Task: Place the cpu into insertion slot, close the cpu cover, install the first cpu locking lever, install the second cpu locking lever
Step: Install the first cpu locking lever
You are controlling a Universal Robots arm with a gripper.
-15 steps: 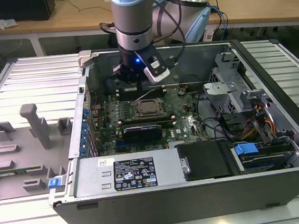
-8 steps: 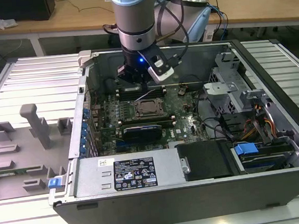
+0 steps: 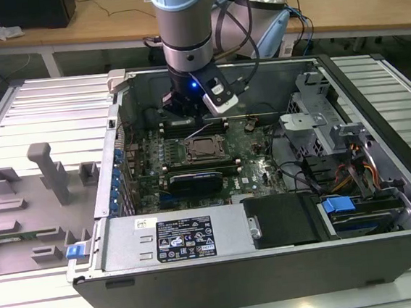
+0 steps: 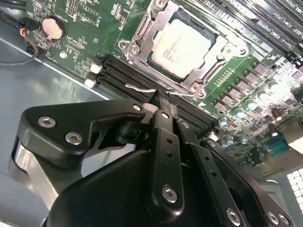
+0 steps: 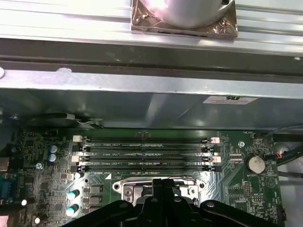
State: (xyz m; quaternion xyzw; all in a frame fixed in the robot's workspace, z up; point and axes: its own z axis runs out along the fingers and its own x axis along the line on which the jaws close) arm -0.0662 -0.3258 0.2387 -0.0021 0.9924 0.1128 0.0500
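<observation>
Count: 1x cpu (image 4: 182, 45), 1x cpu cover (image 4: 141, 34), 8x mem slots (image 5: 147, 140), 1x coin cell (image 4: 52, 27), 1x gfx card (image 3: 197, 178).

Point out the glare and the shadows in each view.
Second wrist view: glare washes out the cpu top; the end effector reads as a dark mass. First wrist view: a shiny metal cylinder is blown white. Exterior view: a blue light glows on the arm; the board beneath lies in shade.
</observation>
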